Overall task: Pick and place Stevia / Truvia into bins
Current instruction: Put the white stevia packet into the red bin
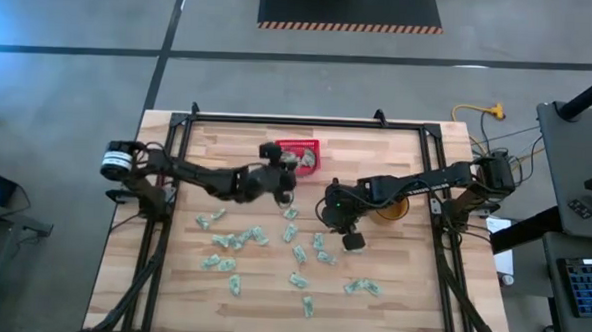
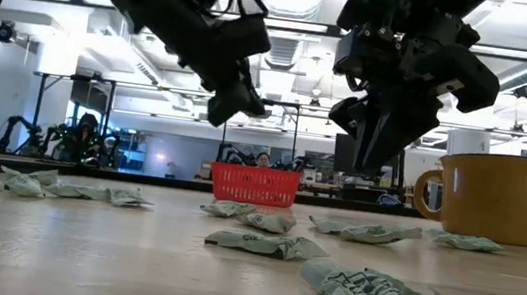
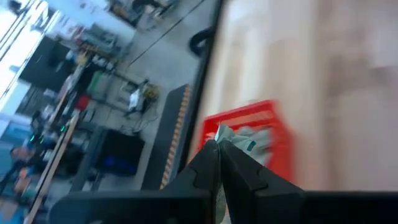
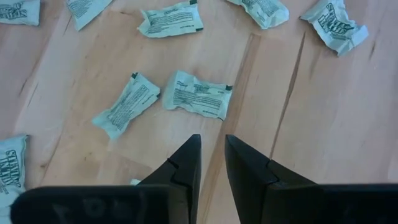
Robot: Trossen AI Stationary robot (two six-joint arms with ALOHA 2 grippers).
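Observation:
Many pale green and white sachets point(image 1: 243, 242) lie flat and scattered on the wooden table point(image 1: 220, 303). The red basket point(image 1: 301, 154) stands at the far middle with some sachets inside point(image 3: 255, 140). My left gripper point(image 1: 286, 182) hangs above the table just in front of the basket, shut on one sachet point(image 3: 222, 132). My right gripper point(image 1: 352, 239) hangs clear above the sachets right of the middle, its fingers a narrow gap apart and empty; two sachets point(image 4: 198, 94) lie just beyond its fingertips point(image 4: 213, 146). My left gripper pinches a sachet between its two fingertips; only a crumpled end point(image 3: 222, 132) sticks out past the fingertips point(image 3: 211, 155). The sachet is lifted clear of the table, in front of the basket. The rest of the sachet is hidden by the fingers.
A yellow mug point(image 1: 389, 205) stands on the table right of my right gripper; it also shows in the low view point(image 2: 487, 195). A black frame point(image 1: 308, 122) runs along the table's far and side edges. The near strip of the table holds few sachets.

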